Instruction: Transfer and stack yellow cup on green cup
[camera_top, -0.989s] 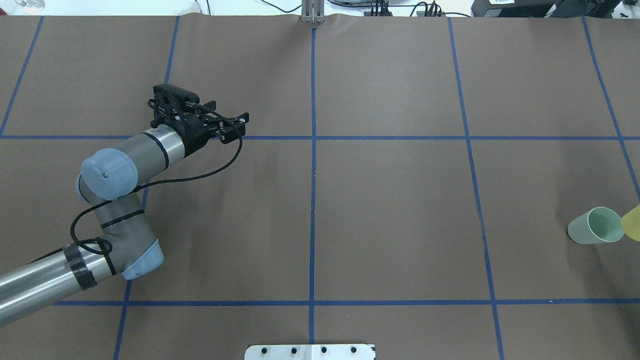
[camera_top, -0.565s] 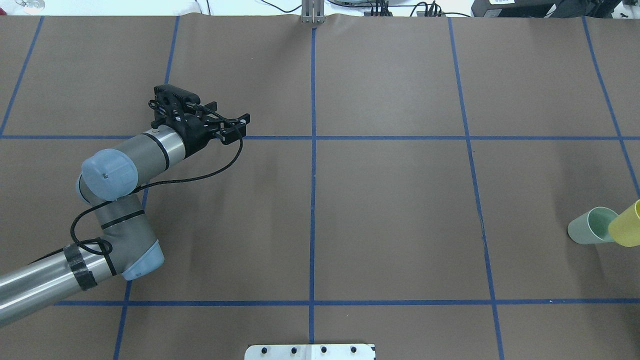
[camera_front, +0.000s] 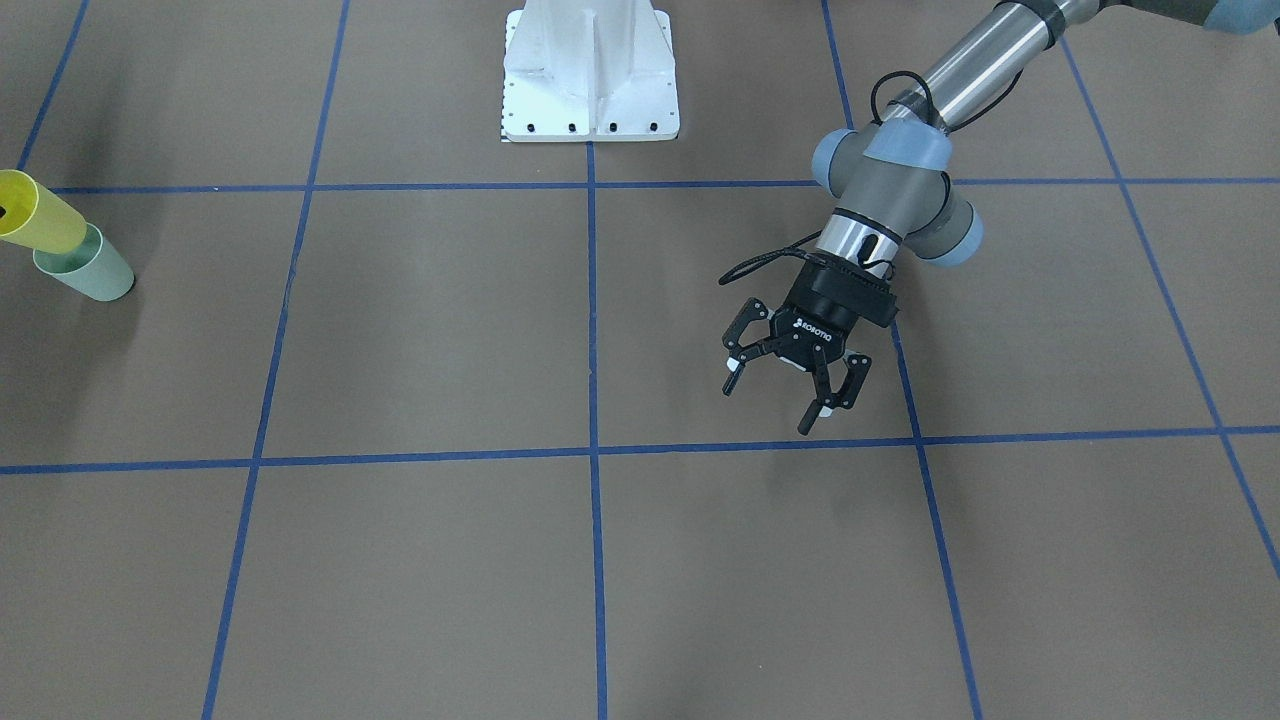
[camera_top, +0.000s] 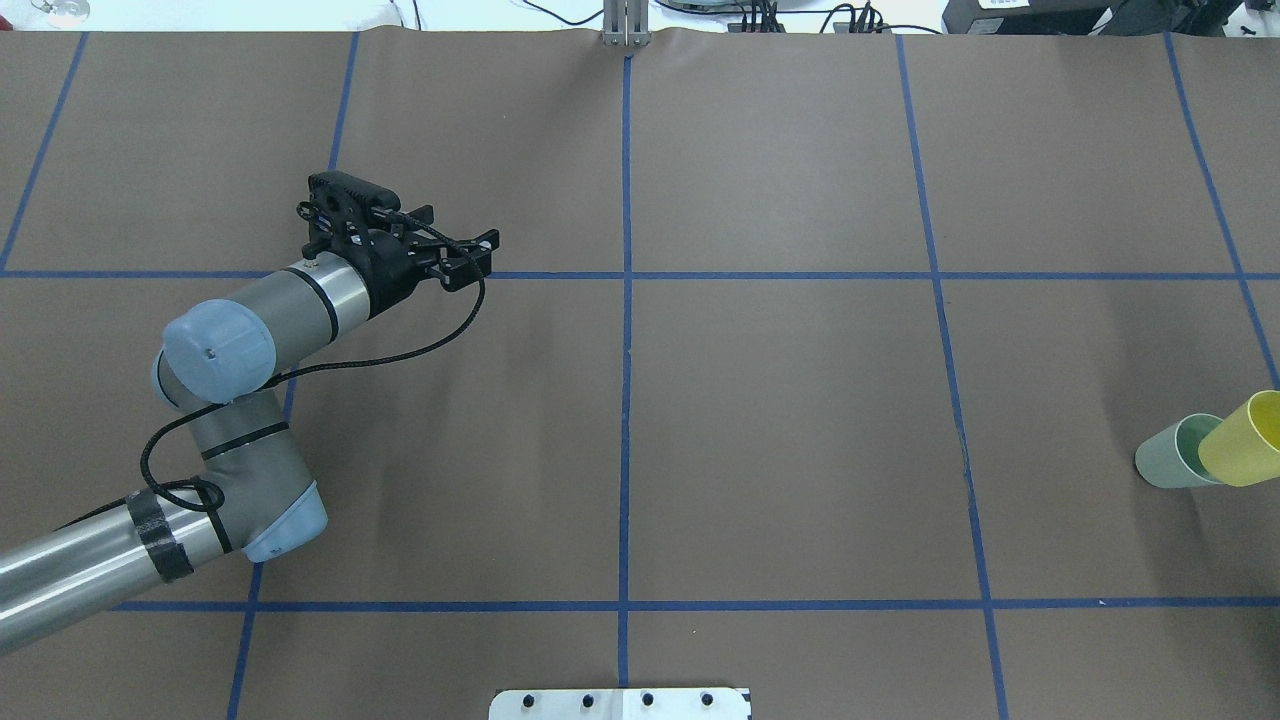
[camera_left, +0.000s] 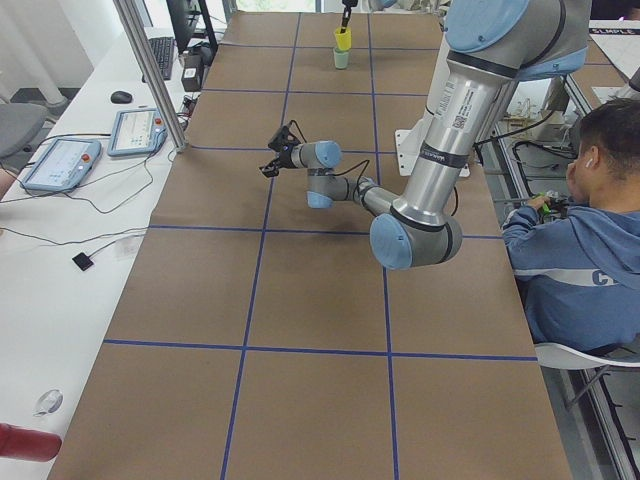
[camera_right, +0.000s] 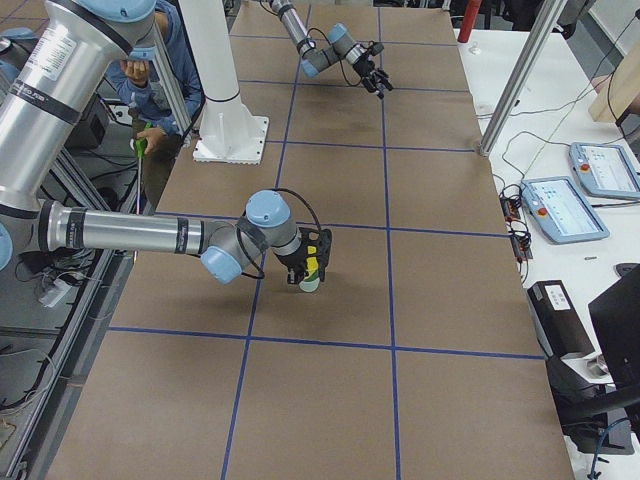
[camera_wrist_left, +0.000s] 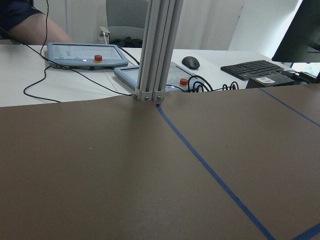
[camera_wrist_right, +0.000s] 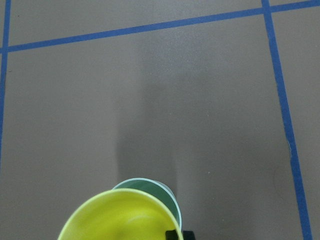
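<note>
Yellow cup (camera_top: 1240, 440): just above mouth of green cup (camera_top: 1160, 462)
Right tool (camera_right: 314, 258): clamped on yellow cup
Left tool (camera_front: 775, 395): spread, empty, far off

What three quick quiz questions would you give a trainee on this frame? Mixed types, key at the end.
1. True or false: the yellow cup stands well apart from the green cup.
2. Multiple choice: the left gripper has its jaws A) open and empty, B) shut on a cup, C) out of every view.
3. Short answer: on which of the robot's own sides are both cups?

Key: 1 false, it sits tilted over the green cup's mouth; 2 A; 3 right.
</note>
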